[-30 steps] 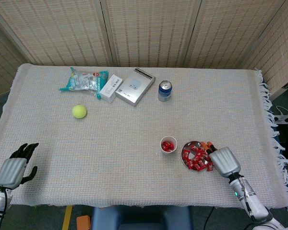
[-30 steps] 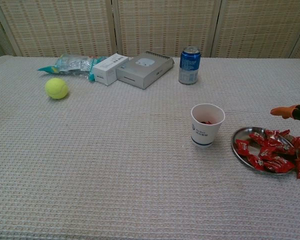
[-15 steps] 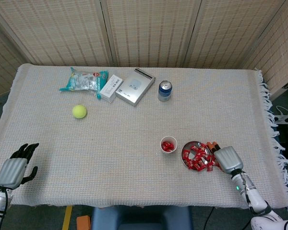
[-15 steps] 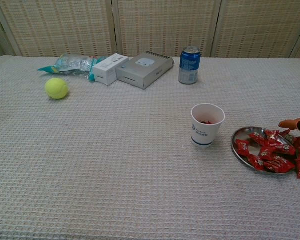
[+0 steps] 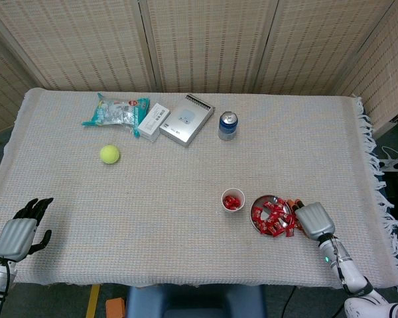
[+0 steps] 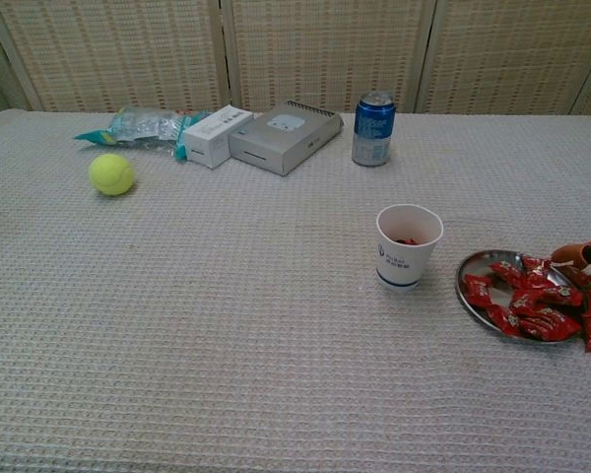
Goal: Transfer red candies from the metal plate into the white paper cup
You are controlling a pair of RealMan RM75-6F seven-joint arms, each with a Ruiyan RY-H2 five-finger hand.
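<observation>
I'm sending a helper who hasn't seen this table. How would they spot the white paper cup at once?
Start at the blue soda can near the table's far edge and come toward the near edge. The white paper cup stands upright just left of the metal plate of red candies; it is the only open container, with red candies inside.

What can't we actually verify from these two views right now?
- Right hand grip: head view shows only its back; chest view's right edge cuts off all but a fingertip. Whether it holds a red candy is unclear.
- Candy count in the white paper cup: too small in head view, mostly hidden by the rim in chest view.
- Metal plate right side: partly covered by candies in chest view.
- Left hand: head view only.
</observation>
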